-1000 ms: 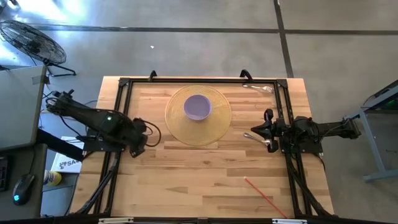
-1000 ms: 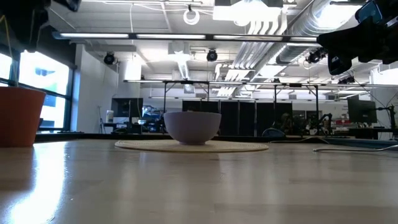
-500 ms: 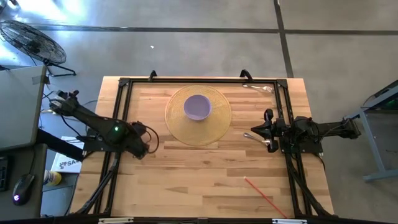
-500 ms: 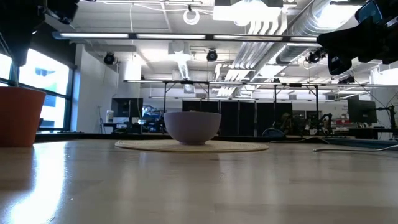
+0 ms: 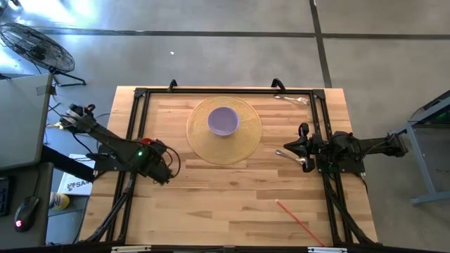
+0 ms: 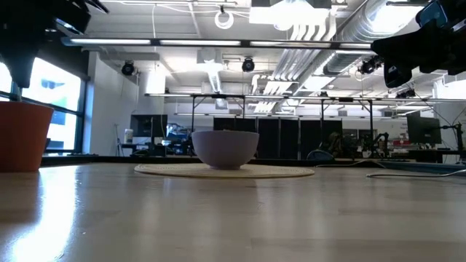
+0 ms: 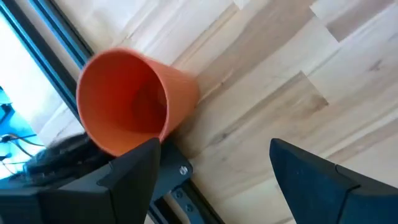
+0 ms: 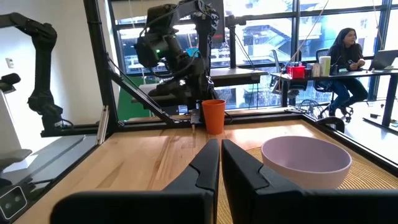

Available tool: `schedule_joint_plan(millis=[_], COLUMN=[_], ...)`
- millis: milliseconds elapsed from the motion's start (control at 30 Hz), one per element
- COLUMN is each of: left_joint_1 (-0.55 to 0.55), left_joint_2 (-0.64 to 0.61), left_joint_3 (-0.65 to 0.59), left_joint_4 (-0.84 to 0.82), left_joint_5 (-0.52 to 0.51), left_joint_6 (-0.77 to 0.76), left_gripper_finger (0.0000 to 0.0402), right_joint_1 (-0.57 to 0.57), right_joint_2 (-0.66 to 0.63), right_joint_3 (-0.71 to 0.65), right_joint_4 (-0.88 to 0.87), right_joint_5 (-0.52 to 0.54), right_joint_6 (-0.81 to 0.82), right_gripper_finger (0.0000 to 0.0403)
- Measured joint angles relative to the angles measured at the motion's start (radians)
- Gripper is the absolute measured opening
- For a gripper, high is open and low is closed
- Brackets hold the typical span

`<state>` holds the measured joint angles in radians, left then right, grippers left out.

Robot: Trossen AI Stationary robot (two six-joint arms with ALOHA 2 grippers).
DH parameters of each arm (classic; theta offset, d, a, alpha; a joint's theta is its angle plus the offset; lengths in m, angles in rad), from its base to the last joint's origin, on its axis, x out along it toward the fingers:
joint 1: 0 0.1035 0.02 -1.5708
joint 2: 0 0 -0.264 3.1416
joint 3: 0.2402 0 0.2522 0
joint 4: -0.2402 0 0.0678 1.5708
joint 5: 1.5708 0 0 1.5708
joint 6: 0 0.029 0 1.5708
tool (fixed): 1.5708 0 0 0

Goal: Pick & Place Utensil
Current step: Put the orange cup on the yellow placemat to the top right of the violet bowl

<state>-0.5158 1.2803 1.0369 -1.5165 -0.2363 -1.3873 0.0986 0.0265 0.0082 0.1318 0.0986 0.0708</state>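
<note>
A silvery utensil (image 5: 292,99) lies flat near the table's far right corner. A lilac bowl (image 5: 223,121) stands on a round woven mat (image 5: 246,144) at the far middle. An orange cup (image 7: 130,102) stands upright at the table's left side, under my left arm in the high view. My left gripper (image 7: 217,168) is open above the wood, and the cup is beside one finger, outside the gap. My right gripper (image 8: 220,163) is shut on nothing, level above the right side and pointing toward the bowl (image 8: 306,160).
A thin red stick (image 5: 299,221) lies near the near right corner. Black frame rails (image 5: 133,133) run along the table's left, far and right sides. Bare wood (image 5: 232,197) spans the near middle. A person sits at a desk (image 8: 345,53) far beyond the table.
My left arm has swung, and its gripper has come down a little, close to the orange cup. The right arm, bowl and utensil have kept still.
</note>
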Motion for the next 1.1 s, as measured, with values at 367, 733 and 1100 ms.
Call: schedule_joint_plan(millis=[367, 733, 1100], left_joint_1=[0.269, 0.445, 0.509], left_joint_2=[-0.136, -0.144, -0.144], left_joint_3=[-0.110, -0.219, -0.221], left_joint_4=[0.070, 0.198, 0.318], left_joint_5=[0.071, 0.118, 0.151], left_joint_6=[0.226, 0.453, 0.572], left_gripper_finger=[0.0298, 0.0298, 0.0298], right_joint_1=[0.000, 0.000, 0.000], right_joint_2=[0.000, 0.000, 0.000], right_joint_3=[0.000, 0.000, 0.000], right_joint_4=[0.000, 0.000, 0.000], right_joint_5=[0.000, 0.000, 0.000], right_joint_6=[0.000, 0.000, 0.000], right_gripper_finger=[0.0012, 0.0012, 0.0012])
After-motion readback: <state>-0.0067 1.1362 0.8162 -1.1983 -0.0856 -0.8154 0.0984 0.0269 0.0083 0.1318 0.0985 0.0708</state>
